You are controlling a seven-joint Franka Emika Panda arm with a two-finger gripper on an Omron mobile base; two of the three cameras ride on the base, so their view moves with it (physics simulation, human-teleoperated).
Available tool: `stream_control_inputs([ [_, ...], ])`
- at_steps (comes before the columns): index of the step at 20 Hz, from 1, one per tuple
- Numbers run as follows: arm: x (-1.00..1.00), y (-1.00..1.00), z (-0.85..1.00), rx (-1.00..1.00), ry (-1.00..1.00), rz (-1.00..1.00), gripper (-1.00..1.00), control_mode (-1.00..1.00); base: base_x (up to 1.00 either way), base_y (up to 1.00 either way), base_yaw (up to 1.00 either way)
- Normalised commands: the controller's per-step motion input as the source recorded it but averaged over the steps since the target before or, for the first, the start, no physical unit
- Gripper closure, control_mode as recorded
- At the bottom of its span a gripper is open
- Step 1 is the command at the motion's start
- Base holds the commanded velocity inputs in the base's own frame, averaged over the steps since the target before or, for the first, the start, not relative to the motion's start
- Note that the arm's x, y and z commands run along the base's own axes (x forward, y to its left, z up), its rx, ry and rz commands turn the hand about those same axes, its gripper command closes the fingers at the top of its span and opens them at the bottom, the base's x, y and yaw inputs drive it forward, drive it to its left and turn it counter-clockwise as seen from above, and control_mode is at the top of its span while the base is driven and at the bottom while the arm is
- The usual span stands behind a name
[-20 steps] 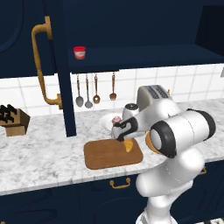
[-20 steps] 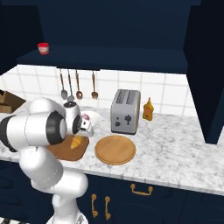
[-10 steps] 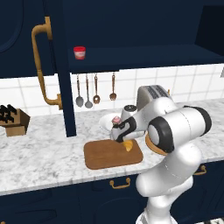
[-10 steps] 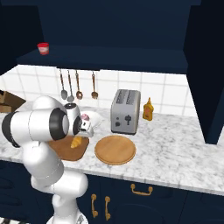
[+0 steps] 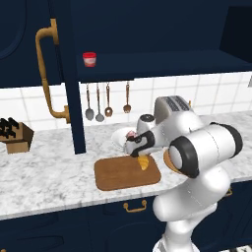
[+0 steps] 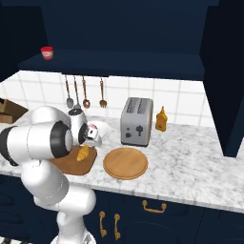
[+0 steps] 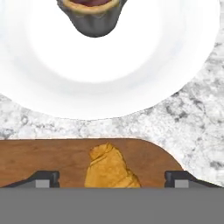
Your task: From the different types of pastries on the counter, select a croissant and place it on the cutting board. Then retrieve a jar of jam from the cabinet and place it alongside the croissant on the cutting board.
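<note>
The golden croissant lies on the right end of the brown cutting board, close to its back edge. My gripper hangs just above it, open, with a wide gap from each finger to the pastry. From the left base view the gripper is right over the croissant. Behind the board, the pink-frosted cupcake sits on a white plate. The red-lidded jam jar stands on the shelf of the navy cabinet, whose door is open with its brass handle showing.
A round tan wooden plate lies right of the board, with a toaster and a yellow bottle behind it. Utensils hang on the tiled wall. A knife block stands at the far left of the counter.
The arm has shifted only slightly above the board. The croissant lies in the same spot on the cutting board.
</note>
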Motion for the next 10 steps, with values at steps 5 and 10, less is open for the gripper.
stream_control_inputs([
  [5, -0.26, -0.01, 0.89, 0.00, -0.12, 0.00, -1.00, -1.00, 0.00, 0.00, 0.00],
  [10, -0.19, -0.01, 1.00, 0.03, -0.03, 0.03, -1.00, -1.00, 0.00, 0.00, 0.00],
])
